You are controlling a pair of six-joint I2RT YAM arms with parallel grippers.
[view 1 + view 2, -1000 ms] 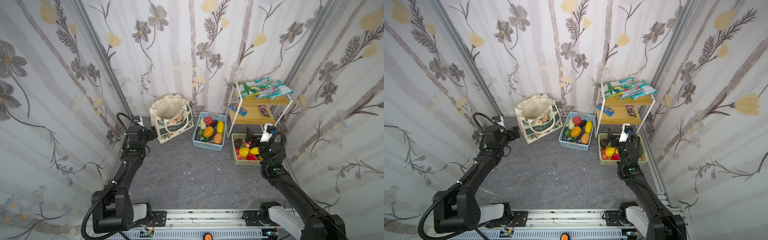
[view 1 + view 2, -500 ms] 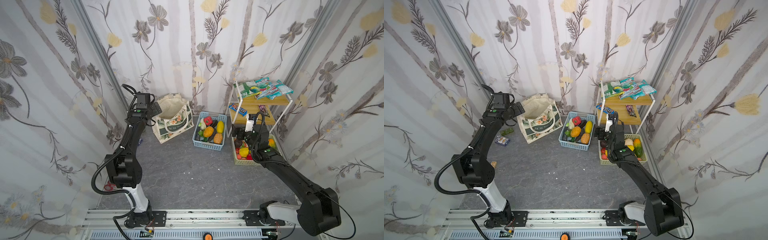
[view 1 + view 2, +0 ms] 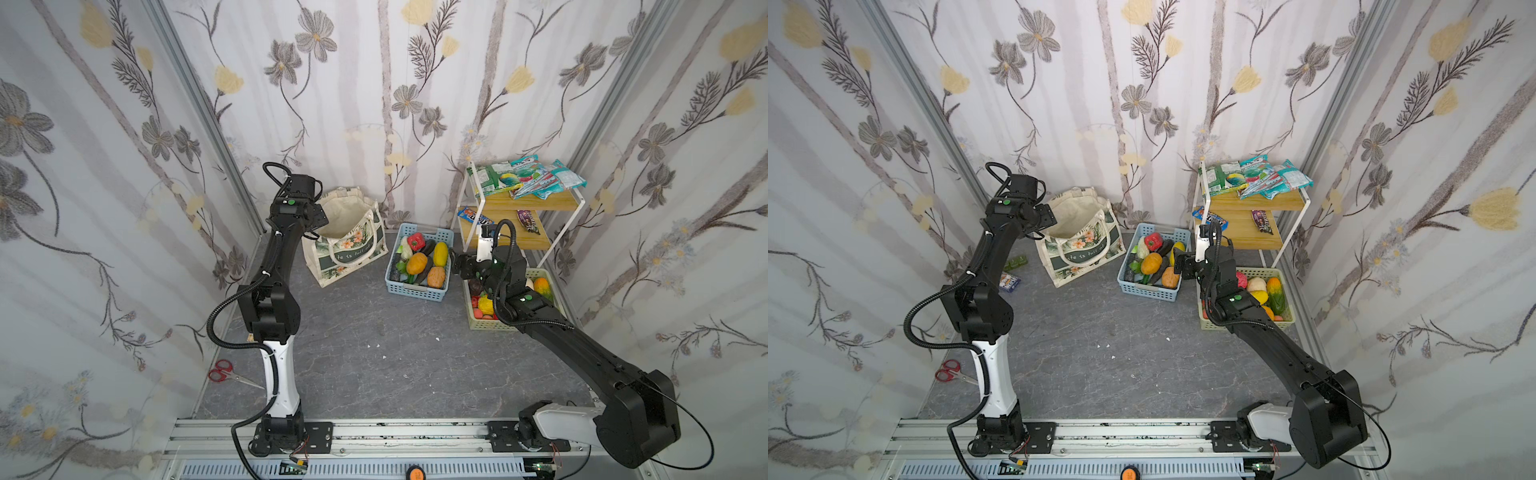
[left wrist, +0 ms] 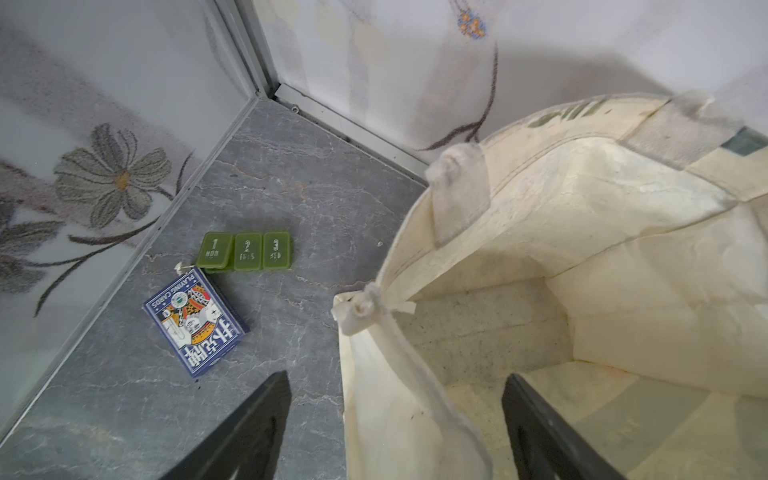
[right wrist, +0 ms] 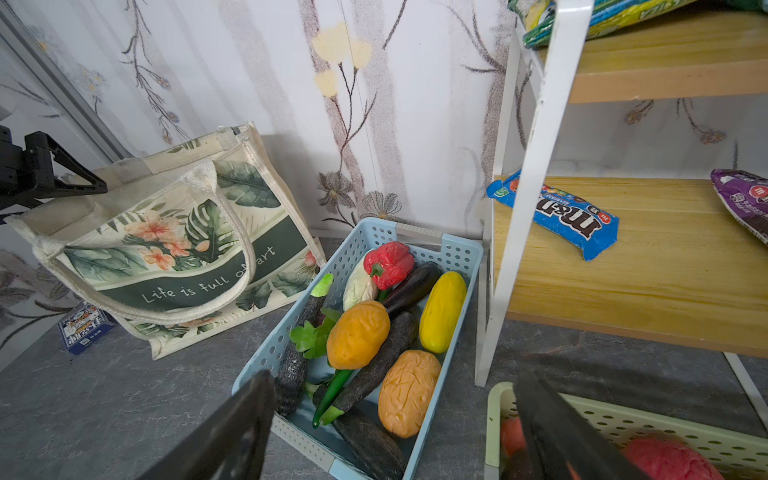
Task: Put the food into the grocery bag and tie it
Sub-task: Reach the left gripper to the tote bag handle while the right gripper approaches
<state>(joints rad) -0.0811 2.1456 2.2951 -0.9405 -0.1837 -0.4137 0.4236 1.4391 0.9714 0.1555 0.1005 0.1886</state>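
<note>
I read "Life is full of art" on the grocery bag (image 5: 187,286) and "m&m" on a blue packet (image 5: 557,214). A blue box (image 4: 195,322) says "PLAYING CARDS"; green lids (image 4: 247,251) show 1, 2, 3.

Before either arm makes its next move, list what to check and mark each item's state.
1. grocery bag upright, mouth open: ok.
2. left gripper open, fingers astride the bag's rim: ok.
3. right gripper open and empty, facing the blue basket: ok.
4. food in the bag: not ok, none visible inside.
5. Bag tied: not ok, near handle hangs loose.
</note>
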